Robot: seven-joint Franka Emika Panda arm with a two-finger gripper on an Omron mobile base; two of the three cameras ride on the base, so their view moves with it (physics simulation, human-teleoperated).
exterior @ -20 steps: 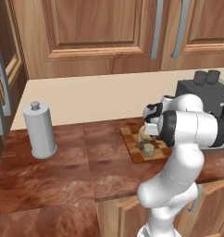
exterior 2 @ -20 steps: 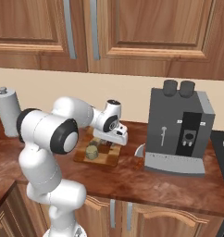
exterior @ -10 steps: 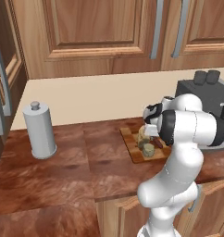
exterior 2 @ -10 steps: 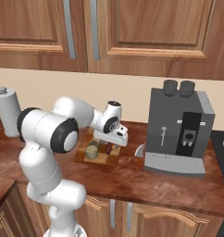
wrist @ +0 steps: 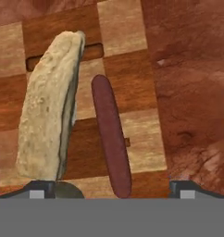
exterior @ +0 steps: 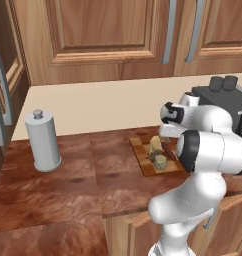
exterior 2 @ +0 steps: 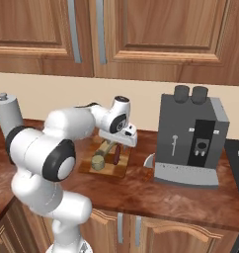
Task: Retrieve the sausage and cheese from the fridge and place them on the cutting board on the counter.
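We have the sausage (wrist: pixel 112 139) lying flat on the cutting board (wrist: pixel 125 28), beside a pale loaf of bread (wrist: pixel 49 106), with the cheese (exterior 2: pixel 98 161) at the board's near edge. Our gripper (wrist: pixel 112 189) hangs just above with fingers spread wide on either side of the sausage, grasping nothing. To finish cleanly we should lift straight up, keeping the fingertips (wrist: pixel 40 189) off the bread

No legible text, label or number anywhere.
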